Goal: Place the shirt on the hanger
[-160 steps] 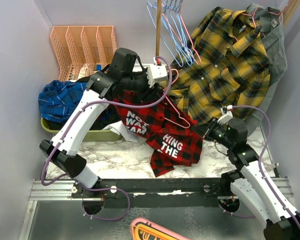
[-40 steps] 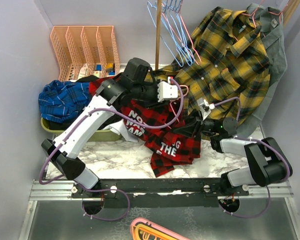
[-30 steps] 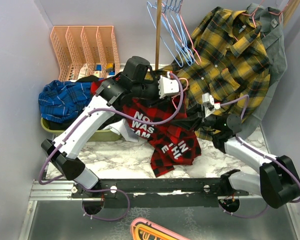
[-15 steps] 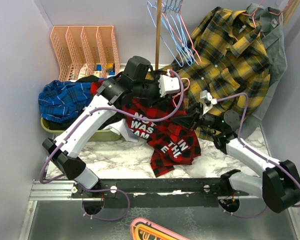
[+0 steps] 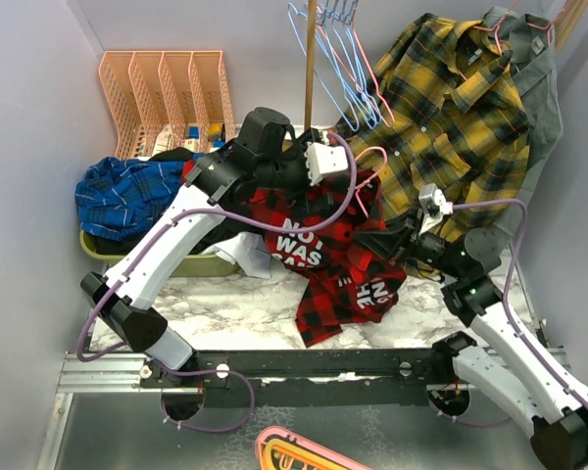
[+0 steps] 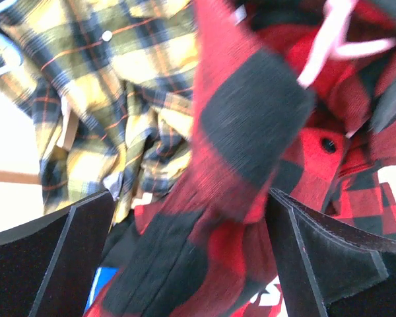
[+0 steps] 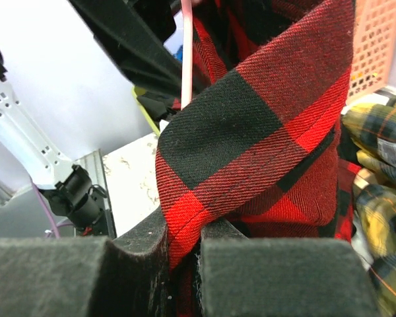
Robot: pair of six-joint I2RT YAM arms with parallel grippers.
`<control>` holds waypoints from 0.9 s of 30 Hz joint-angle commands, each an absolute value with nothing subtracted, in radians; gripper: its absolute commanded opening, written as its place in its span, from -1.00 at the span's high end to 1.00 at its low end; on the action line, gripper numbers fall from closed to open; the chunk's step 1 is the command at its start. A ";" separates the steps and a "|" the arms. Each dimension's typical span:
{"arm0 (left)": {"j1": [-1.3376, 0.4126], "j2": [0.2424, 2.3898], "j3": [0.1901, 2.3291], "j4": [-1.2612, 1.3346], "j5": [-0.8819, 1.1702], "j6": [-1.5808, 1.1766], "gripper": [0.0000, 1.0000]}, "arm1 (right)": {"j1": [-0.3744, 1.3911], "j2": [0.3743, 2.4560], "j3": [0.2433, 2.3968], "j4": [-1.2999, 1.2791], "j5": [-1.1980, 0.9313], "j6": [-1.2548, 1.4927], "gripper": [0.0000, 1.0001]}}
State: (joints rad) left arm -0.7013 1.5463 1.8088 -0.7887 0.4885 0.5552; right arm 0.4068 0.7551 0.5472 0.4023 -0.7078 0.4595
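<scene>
The red-and-black plaid shirt (image 5: 323,257) with white lettering hangs bunched between both arms above the marble table. A pink wire hanger (image 5: 370,155) pokes out of its top fold, and shows as a pink wire (image 6: 325,41) in the left wrist view and again as a thin rod (image 7: 185,53) in the right wrist view. My left gripper (image 5: 353,182) stands open, with its fingers (image 6: 86,231) wide apart and a loose fold of shirt (image 6: 251,125) hanging between them. My right gripper (image 5: 374,238) is shut on a shirt edge (image 7: 251,132), pinched between its pads (image 7: 183,232).
A yellow-and-black plaid shirt (image 5: 451,108) hangs at the back right, close behind both grippers. Light blue hangers (image 5: 338,54) hang by a wooden pole (image 5: 311,59). A blue plaid shirt (image 5: 122,196) lies in a green bin (image 5: 181,264); an orange rack (image 5: 162,88) stands behind it.
My left gripper has opened and let go of the fabric. The right arm has moved up, pulling the shirt with it, so the shirt is bunched higher.
</scene>
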 commanded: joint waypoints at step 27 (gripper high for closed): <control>-0.272 1.440 1.805 -1.201 0.770 0.840 -0.98 | 0.411 0.539 0.716 -0.189 -0.502 0.380 0.97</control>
